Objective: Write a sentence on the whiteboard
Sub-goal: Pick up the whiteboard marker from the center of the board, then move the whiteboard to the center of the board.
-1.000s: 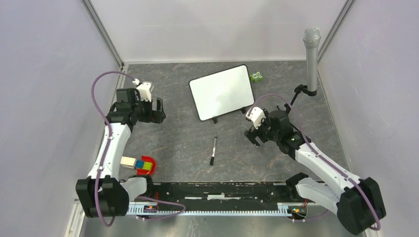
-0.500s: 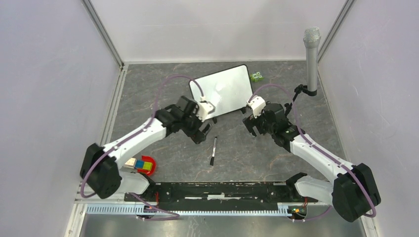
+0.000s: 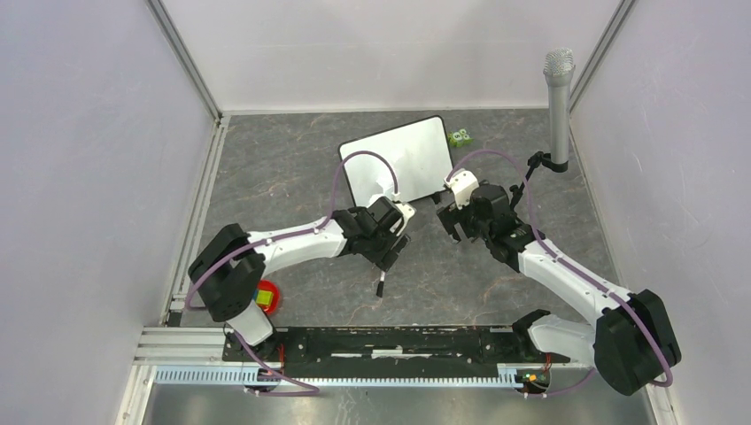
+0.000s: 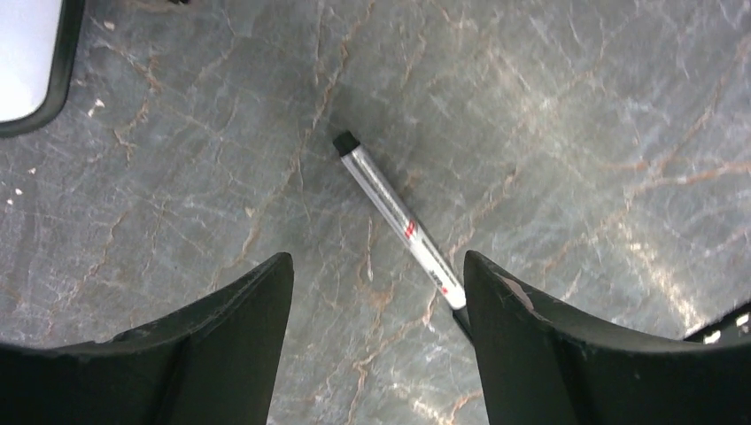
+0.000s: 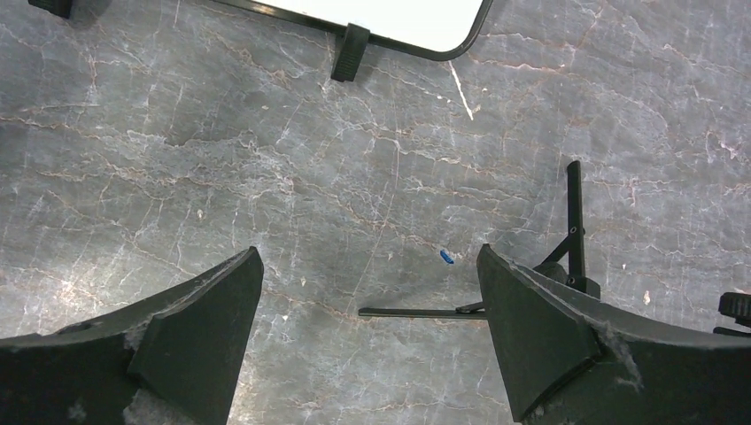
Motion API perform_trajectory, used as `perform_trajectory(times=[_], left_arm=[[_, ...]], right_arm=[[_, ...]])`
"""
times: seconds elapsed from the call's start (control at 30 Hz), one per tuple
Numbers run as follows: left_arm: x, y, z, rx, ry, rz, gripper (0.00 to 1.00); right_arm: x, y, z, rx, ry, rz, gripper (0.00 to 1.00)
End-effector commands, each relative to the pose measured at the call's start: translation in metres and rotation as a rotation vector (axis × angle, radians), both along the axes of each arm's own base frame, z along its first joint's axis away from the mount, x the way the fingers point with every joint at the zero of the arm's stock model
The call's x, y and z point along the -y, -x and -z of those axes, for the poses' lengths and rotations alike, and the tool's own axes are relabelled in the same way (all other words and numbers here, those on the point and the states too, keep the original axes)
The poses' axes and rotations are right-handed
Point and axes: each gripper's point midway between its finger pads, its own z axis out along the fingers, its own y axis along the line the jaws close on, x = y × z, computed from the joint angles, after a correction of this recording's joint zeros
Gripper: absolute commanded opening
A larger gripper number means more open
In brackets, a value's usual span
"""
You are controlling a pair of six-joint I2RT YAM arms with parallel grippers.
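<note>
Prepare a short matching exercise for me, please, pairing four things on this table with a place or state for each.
Things
1. whiteboard
2. marker
3. microphone
4. green toy

Places or states
A. lying flat below the open left gripper
B. standing upright at the far right
C. blank, with a thin black frame
D. small, just beyond the board's far right corner

Pairs: 1-C, 2-A, 3-B, 4-D
</note>
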Motion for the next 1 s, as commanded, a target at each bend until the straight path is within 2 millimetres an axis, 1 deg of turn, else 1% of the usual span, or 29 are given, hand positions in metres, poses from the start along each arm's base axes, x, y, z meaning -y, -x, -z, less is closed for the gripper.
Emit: perform_trajectory(times=[0.0, 0.13, 0.27, 0.37, 0.4, 0.43, 0.5, 0.57, 0.63, 0.7, 0.8, 0.87, 0.9, 0.93, 0.97], left_arm=[[0.026, -0.022, -0.007, 0.050, 0.065, -0.101, 0.77], [0.029, -0.022, 0.009, 0.029, 0.036, -0.106, 0.74], [0.022, -0.024, 0.026, 0.024, -0.026, -0.117, 0.60], [0.018, -0.023, 0.035, 0.002, -0.058, -0.118, 0.44], [0.017, -0.021, 0.039, -0.018, -0.065, -0.117, 0.38], [0.017, -0.018, 0.042, -0.047, -0.070, -0.114, 0.33], [0.015, -0.017, 0.046, -0.104, -0.071, -0.117, 0.19], [0.009, -0.020, 0.046, -0.133, -0.081, -0.122, 0.03], [0.001, -0.028, 0.039, -0.143, -0.077, -0.139, 0.02], [-0.004, -0.036, 0.024, -0.132, -0.050, -0.152, 0.02], [-0.008, -0.048, -0.015, -0.052, 0.013, -0.145, 0.02], [-0.010, -0.053, -0.048, 0.002, 0.072, -0.150, 0.02], [-0.011, -0.055, -0.061, 0.016, 0.099, -0.160, 0.02], [-0.014, -0.058, -0.078, 0.036, 0.136, -0.176, 0.02], [-0.018, -0.062, -0.091, 0.046, 0.163, -0.196, 0.02]], right_arm=[[-0.002, -0.012, -0.018, 0.070, -0.033, 0.029, 0.98], [-0.003, -0.012, -0.018, 0.066, -0.033, 0.024, 0.98], [-0.002, -0.013, -0.018, 0.065, -0.023, 0.025, 0.98], [-0.004, -0.013, -0.016, 0.061, -0.025, 0.015, 0.98], [-0.005, -0.013, -0.015, 0.059, -0.028, 0.012, 0.98], [-0.006, -0.014, -0.013, 0.056, -0.030, 0.007, 0.98], [-0.010, -0.014, -0.011, 0.047, -0.036, -0.011, 0.98], [-0.016, -0.013, -0.007, 0.032, -0.048, -0.034, 0.98], [-0.020, -0.013, -0.005, 0.019, -0.059, -0.052, 0.98], [-0.023, -0.016, -0.004, 0.017, -0.063, -0.055, 0.98], [-0.025, -0.021, -0.003, 0.018, -0.064, -0.053, 0.99], [-0.028, -0.027, -0.004, 0.023, -0.071, -0.046, 0.94], [-0.029, -0.030, -0.001, 0.017, -0.068, -0.040, 0.91], [-0.029, -0.032, 0.000, 0.013, -0.067, -0.033, 0.90], [-0.032, -0.040, -0.004, 0.035, -0.077, -0.020, 0.88]])
